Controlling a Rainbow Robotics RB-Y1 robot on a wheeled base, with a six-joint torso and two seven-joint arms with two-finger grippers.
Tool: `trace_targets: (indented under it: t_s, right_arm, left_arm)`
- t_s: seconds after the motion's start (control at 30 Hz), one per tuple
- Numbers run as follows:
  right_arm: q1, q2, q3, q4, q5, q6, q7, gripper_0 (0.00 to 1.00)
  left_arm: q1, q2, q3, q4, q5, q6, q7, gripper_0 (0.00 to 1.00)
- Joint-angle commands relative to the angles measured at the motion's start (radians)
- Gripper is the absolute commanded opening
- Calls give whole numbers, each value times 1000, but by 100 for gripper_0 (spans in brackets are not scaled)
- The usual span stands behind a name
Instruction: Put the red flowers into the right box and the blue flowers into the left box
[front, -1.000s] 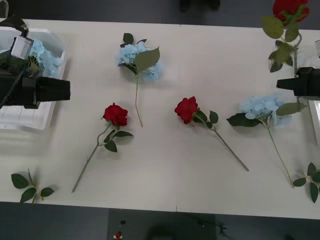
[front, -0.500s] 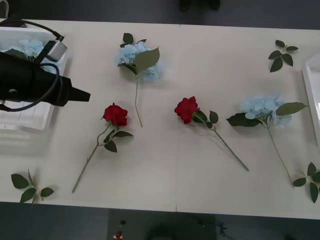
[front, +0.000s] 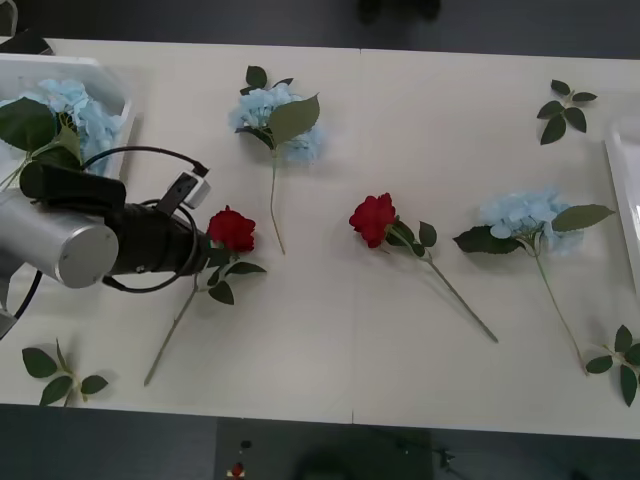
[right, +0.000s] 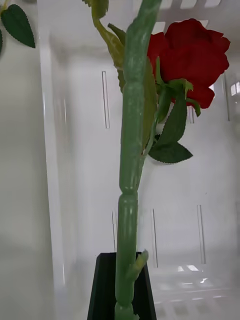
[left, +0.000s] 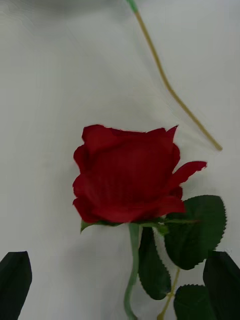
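Black-fingered and hovering low over the left side of the white table (front: 400, 130), poking the left gripper (front: 207, 250) right up against the near-left rose (front: 232, 230). Keeping both fingers (left: 15, 282) spread wide and gripping nothing, one on each side of the green stem just under the red bloom, not touching it. Squeezing the thin stem of another rose (right: 192, 60) tight in the right gripper (right: 122, 285), holding it over the white slotted bottom of the right box (right: 75, 150). Leaving the middle rose (front: 373, 218) lying flat on the table, stem pointing near and right. Keeping one blue flower (front: 75, 105) inside the left box (front: 110, 68) at the far left. Leaving a second blue flower (front: 275, 115) lying far from the robot, just past the near-left rose, and a third blue flower (front: 525, 215) lying to the right of the middle rose. Lying about too, three small leaf sprigs (front: 60, 370) near the table's corners.
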Motion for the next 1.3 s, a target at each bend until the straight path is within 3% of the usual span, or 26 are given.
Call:
trace_targets:
  t_s: [0.03,0.13,0.17,0.23,0.27,0.67,0.8,0.9,1.0,1.07,1.17,1.2,1.3]
  right_arm:
    - [-26,-64,-6,2,7,-2,7,0]
    - [-25,-64,-6,4,12,-1,3,0]
    - [-25,-64,-8,4,12,-2,2,25]
    - [-25,-64,-6,4,11,-2,-3,90]
    - [-25,-64,-6,5,11,-2,-4,100]
    - [-25,-64,-8,-15,-31,22,10,100]
    - [-15,-66,-8,-56,-152,79,22,100]
    - [3,-64,-8,-81,-358,127,60,100]
    - [35,-53,-9,-136,-444,127,143,100]
    - [64,-40,-21,-184,-477,127,200,100]
    - [113,-7,-46,-280,-456,105,300,100]
    - [120,-1,-46,-299,-442,98,315,100]
    - [150,20,-46,-384,-390,55,382,100]
  left_arm:
    - [31,17,22,-17,-17,-28,-2,100]
    - [50,17,20,-15,-20,-43,-9,100]
    - [53,17,20,-15,-21,-46,-10,100]
    - [57,14,20,-15,-27,-48,-13,100]
    - [57,14,20,-15,-27,-48,-15,100]
    - [62,-12,20,11,-63,-48,-18,98]
    - [56,-42,20,40,-77,-48,-22,97]
    - [54,-73,20,52,-127,-48,-25,93]
    - [54,-98,20,61,-172,-48,-25,87]
    - [54,-116,20,74,-192,-48,-25,72]
    - [54,-131,20,75,-224,-48,-25,38]
    - [54,-131,20,75,-227,-48,-25,35]
    - [54,-133,17,75,-232,-48,-25,12]
